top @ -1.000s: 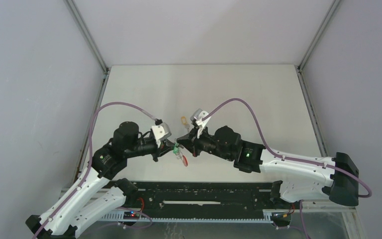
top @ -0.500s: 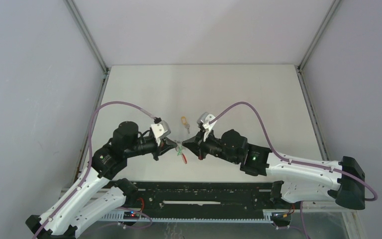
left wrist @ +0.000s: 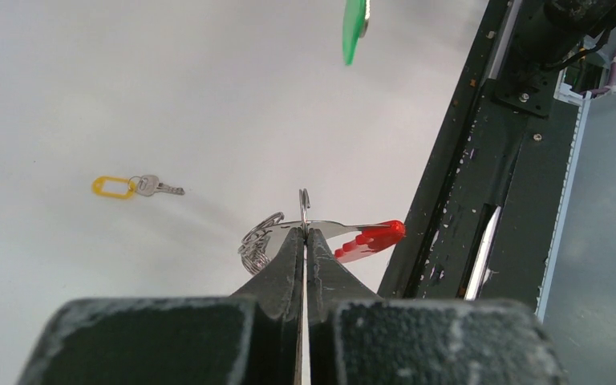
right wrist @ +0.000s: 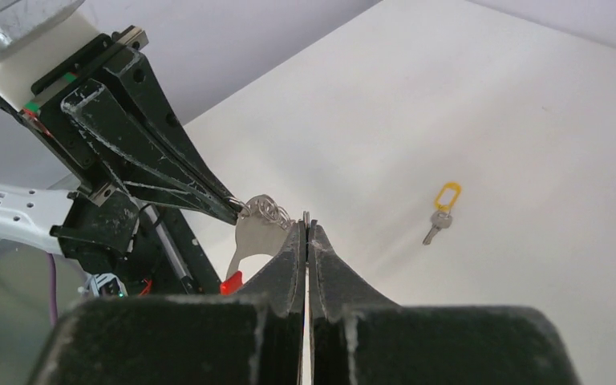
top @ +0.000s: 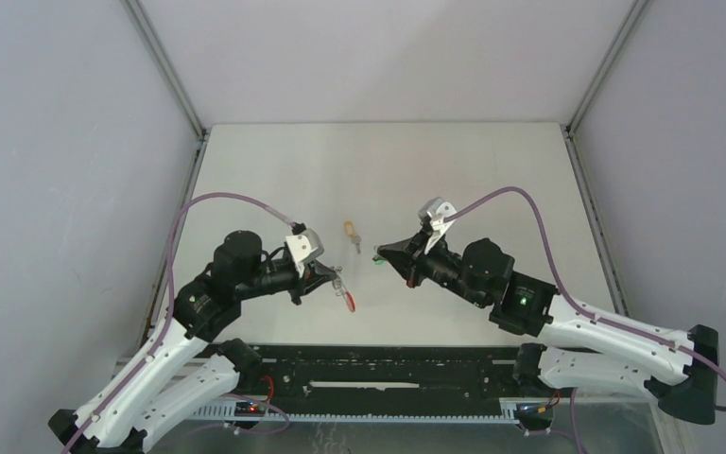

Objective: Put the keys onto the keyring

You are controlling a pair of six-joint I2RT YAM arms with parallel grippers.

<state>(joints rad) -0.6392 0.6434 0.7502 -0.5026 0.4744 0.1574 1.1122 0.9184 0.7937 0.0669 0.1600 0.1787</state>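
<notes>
While left hand clamps keyring, right hand clamps green key above white table.

No writing, label, brand, number or sign can be read in any view. The yellow-orange plastic key head lying on the white table and the green plastic key head are too small to make out any print on them.
</notes>
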